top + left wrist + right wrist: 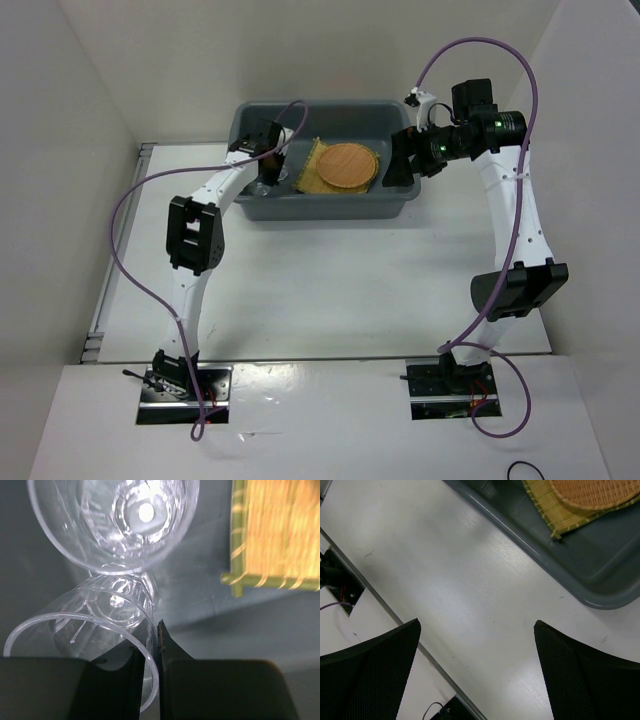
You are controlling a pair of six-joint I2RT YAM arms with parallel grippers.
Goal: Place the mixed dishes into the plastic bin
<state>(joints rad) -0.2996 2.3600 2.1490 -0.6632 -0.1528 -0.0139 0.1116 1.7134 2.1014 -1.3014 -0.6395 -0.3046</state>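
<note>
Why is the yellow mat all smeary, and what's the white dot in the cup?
Left wrist view: the bamboo tray is blurred into streaks; the dot looks like light glinting off the upper cup. Right wrist view: the table has a sheen.

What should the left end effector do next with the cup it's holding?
Probably open the left end effector to release the clear cup: its rim is pinched in the jaws, and it already lies inside the bin beside the other cup.

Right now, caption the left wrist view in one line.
Left gripper pinches a tipped clear cup by its rim in the grey bin, beside a second cup and bamboo-slat tray.
</note>
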